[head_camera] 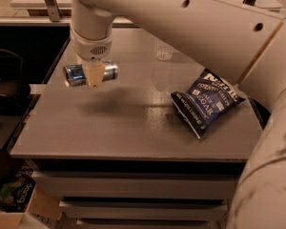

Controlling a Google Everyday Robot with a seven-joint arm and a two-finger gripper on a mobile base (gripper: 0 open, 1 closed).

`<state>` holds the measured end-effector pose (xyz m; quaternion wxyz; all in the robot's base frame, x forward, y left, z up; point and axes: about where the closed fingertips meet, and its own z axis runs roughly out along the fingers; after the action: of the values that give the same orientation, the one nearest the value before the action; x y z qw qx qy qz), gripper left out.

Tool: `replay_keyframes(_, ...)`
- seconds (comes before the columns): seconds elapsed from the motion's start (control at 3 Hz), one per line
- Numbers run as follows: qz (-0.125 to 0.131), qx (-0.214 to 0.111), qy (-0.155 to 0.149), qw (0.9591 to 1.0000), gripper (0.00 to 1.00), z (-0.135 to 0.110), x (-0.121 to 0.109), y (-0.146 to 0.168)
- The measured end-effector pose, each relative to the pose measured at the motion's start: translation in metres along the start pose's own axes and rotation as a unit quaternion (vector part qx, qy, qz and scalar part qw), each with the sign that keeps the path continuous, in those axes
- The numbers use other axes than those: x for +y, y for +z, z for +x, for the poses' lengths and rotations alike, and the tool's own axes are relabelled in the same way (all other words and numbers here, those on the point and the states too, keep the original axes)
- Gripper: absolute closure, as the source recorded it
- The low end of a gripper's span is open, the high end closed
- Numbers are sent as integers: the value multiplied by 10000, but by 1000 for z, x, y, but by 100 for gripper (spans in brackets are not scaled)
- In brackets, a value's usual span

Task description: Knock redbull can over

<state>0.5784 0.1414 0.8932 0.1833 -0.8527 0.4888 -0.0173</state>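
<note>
Table (pixel 133 135) grey, faintly shiny mid-top, drawer fronts below, dark room around. Flat on table's right side, chip bag (pixel 207 101). Above table's left side, gripper (pixel 93 76) clamped on redbull can (pixel 75 74), sideways, clear of the top. At table's back, water bottle (pixel 164 50).

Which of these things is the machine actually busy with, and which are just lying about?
In the job:
- redbull can, held sideways above the left side of the table
- tool, shut on the can

Just lying about:
- dark blue chip bag, flat on the right of the table
- water bottle at the back, mostly hidden by the arm
</note>
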Motion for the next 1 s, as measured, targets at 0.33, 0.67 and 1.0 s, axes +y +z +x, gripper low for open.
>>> replay_keyframes(0.33, -267, 130, -306, 9991, 100, -11, 9, 14)
replay_keyframes(0.67, -491, 184, -434, 9977, 100, -19, 14, 27)
replay_keyframes(1.0, -667, 193, -362, 9969, 100, -22, 16, 39)
